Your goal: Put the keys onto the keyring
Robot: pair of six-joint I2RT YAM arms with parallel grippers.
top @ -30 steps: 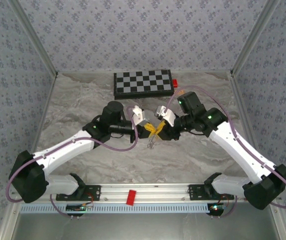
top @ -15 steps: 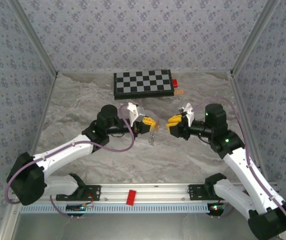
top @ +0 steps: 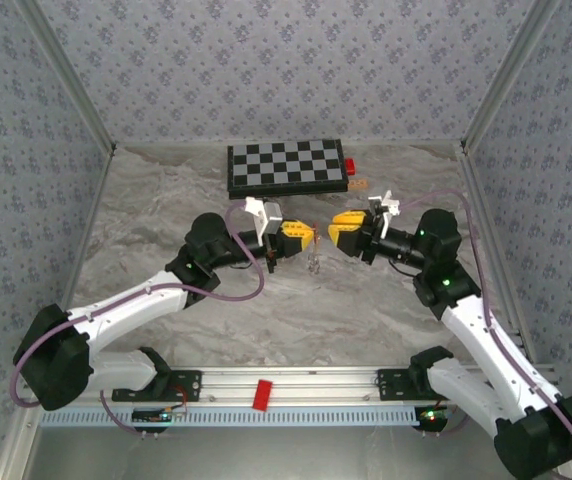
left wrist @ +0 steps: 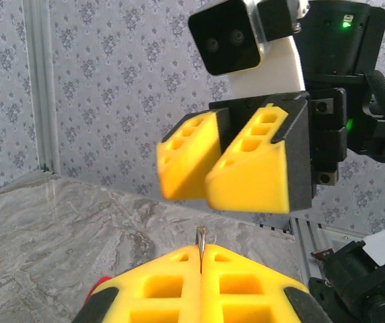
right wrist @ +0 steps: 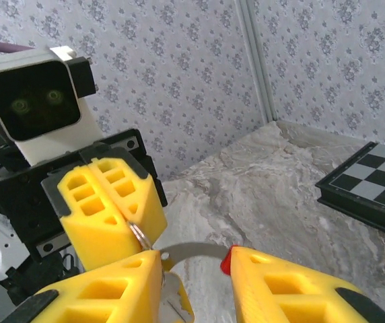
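From above we see the left gripper point(top: 311, 239) closed on the keyring point(top: 313, 263), which dangles over the table just short of the right gripper point(top: 332, 234). A small orange piece lies beside the chessboard point(top: 286, 165). The left wrist view shows a sliver of the ring's wire pinched between shut yellow fingers point(left wrist: 246, 289), facing the right gripper's parted, empty jaws. In the right wrist view the ring's grey arc and red section cross the gap between the right fingers point(right wrist: 105, 289); we judge keys already hang at the left gripper, so the right arm must next close in on them and the ring there.
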